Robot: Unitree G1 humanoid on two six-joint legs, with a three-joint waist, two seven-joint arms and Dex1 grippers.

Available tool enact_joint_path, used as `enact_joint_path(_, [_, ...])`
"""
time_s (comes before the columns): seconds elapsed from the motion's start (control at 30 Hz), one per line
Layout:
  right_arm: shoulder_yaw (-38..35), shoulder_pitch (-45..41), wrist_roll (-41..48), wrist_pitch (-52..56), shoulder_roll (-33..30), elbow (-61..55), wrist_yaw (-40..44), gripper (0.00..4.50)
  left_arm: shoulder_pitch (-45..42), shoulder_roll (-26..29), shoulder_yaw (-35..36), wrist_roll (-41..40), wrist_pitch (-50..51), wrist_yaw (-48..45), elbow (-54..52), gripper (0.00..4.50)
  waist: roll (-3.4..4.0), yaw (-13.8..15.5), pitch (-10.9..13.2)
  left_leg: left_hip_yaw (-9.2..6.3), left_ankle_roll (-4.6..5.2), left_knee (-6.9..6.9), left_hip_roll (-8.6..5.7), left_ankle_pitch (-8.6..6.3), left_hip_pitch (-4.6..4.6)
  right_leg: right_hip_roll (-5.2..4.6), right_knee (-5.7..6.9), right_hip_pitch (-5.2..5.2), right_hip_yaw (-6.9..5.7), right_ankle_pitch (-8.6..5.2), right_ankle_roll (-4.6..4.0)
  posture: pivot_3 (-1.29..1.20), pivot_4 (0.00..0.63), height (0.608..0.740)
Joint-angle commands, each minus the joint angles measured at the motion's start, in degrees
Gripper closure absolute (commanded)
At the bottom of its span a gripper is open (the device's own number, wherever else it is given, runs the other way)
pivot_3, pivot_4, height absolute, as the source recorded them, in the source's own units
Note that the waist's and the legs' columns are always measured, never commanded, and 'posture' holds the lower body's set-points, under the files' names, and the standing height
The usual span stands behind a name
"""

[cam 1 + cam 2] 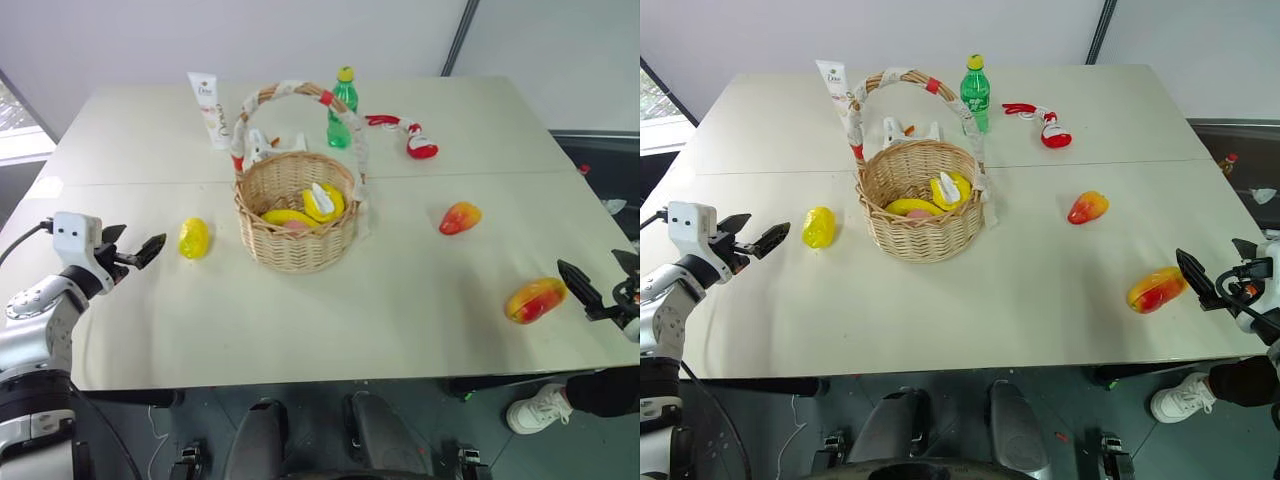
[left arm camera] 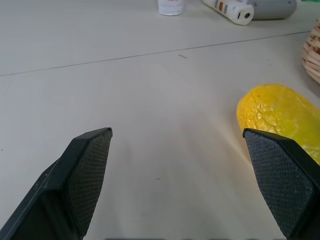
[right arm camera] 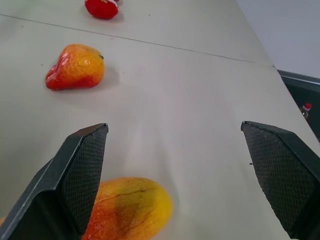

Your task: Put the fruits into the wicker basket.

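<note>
Lemon (image 1: 193, 238) stands lengthwise, pointing away from robot.

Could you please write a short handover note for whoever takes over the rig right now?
Left gripper: open, empty, just left of the yellow lemon-like fruit.
Right gripper: open, empty, beside the near mango-like fruit by the table's right edge.
The second mango-like fruit lies farther back, right of the wicker basket.
Done: none of these three is in the basket, which already holds some yellow items.
Left: grasp each of the three fruits and put it in.
</note>
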Motion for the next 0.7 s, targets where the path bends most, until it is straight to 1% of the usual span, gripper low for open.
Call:
enact_joint_path(0.03, [-0.3, -0.6, 0.1, -1.1, -0.9, -0.1, 0.1, 0.05, -0.5, 0.5, 1.2, -0.4, -0.8, -0.2, -1.9, 0.0, 0.0, -0.1, 0.0, 0.0, 0.0, 0.0, 0.0, 0.0, 0.0, 0.01, 0.0, 0.0, 0.0, 0.0, 0.0, 0.0, 0.15, 0.74])
enact_joint_path(0.33, [1.6, -2.2, 0.2, -0.6, -1.6, -2.0, 0.3, 0.05, -0.1, 0.1, 0.9, -1.8, 1.8, -0.8, -4.9, 0.0, 0.0, -0.1, 0.0, 0.0, 0.0, 0.0, 0.0, 0.0, 0.0, 0.01, 0.01, 0.0, 0.0, 0.0, 0.0, 0.0, 0.15, 0.74])
enact_joint_path(0.5, [5.5, -5.0, 3.0, 2.7, -2.9, -8.7, 1.9, 0.05, -1.1, -0.1, 0.6, -3.9, 6.2, -0.6, -9.1, 0.0, 0.0, -0.2, 0.0, -0.02, 0.0, 0.02, 0.01, 0.0, 0.02, 0.01, 0.06, 0.0, 0.0, 0.0, 0.0, 0.0, 0.15, 0.74])
enact_joint_path(0.6, [9.2, -7.0, 7.5, 6.9, -4.2, -16.1, 3.2, 0.05, -2.5, -0.3, -1.9, -3.8, 10.1, 0.9, -13.6, 0.0, 0.0, -0.1, 0.0, -0.1, 0.0, 0.03, 0.02, 0.0, 0.01, 0.0, 0.07, 0.0, -0.01, 0.01, 0.01, 0.0, 0.15, 0.74])
enact_joint_path(0.7, [14.8, -9.8, 10.6, 10.6, -4.6, -22.7, 2.8, 0.05, -5.2, -0.9, -5.0, -2.3, 14.3, 3.8, -16.3, 0.0, 0.0, 0.0, 0.0, -0.2, 0.0, 0.07, 0.01, 0.0, 0.0, 0.0, 0.08, 0.04, -0.05, 0.01, 0.02, 0.0, 0.15, 0.74])
